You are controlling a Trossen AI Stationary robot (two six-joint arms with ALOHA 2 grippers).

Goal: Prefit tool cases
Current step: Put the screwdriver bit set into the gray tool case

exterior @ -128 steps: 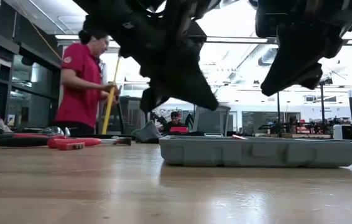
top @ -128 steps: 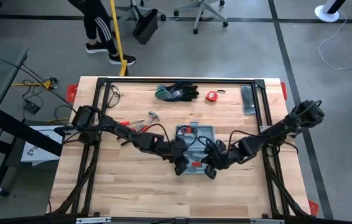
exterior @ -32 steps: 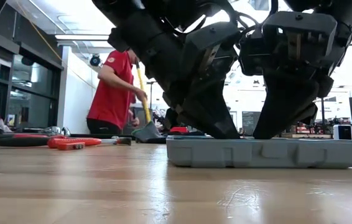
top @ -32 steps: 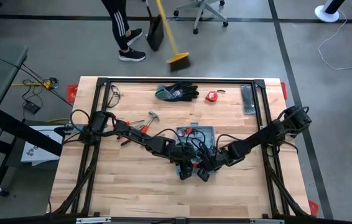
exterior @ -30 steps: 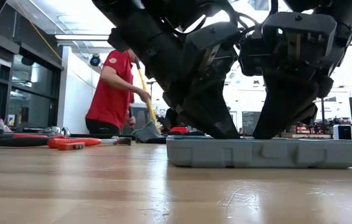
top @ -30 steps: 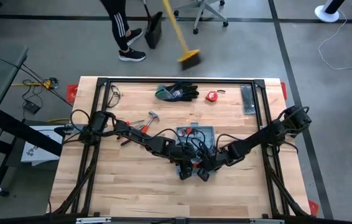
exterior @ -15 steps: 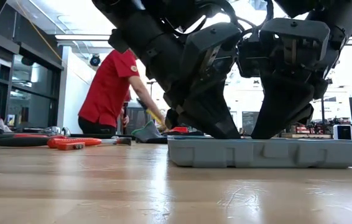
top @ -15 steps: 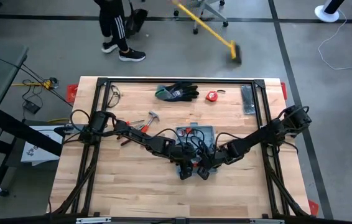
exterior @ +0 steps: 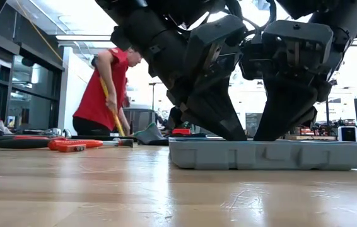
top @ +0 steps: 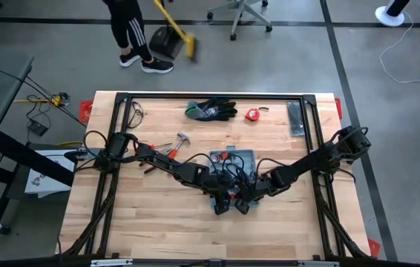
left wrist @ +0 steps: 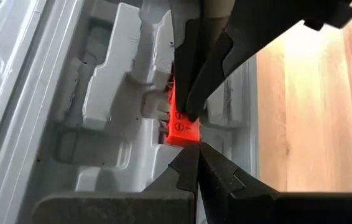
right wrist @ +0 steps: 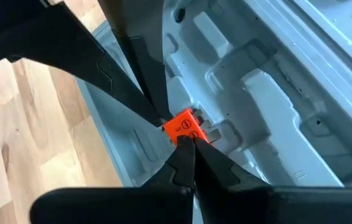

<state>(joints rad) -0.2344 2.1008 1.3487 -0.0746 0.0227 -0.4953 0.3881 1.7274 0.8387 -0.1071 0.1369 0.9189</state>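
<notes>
The grey-blue tool case [top: 245,158] lies open and flat on the table's middle [exterior: 267,154], showing moulded recesses [left wrist: 101,112]. A small orange block [left wrist: 182,127] [right wrist: 185,126] sits in a recess near the case's near edge. My left gripper [left wrist: 193,149] [exterior: 234,134] reaches down into the case from the table's left, fingers shut. My right gripper [right wrist: 185,142] [exterior: 259,134] reaches in from the right, fingers shut. Their tips meet at the orange block from opposite sides. My left gripper touches one side of the orange block [left wrist: 187,140] with its shut fingertips, slanting down from the table's left. The block stays in the case's recess. My right gripper's shut fingertips rest on the block's opposite edge [right wrist: 187,134], slanting down from the table's right.
Black-and-green gloves [top: 211,110], a red tape measure [top: 252,114] and a dark flat bar [top: 297,119] lie by the far edge. A hammer and red-handled tools [top: 169,146] [exterior: 71,145] lie left of the case. A person sweeps the floor beyond the table [exterior: 103,88].
Both grippers stay down in the case with shut fingers at the orange block. My right gripper has edged slightly toward the table's left. The case has kept its place. The person behind the table has moved with the broom.
</notes>
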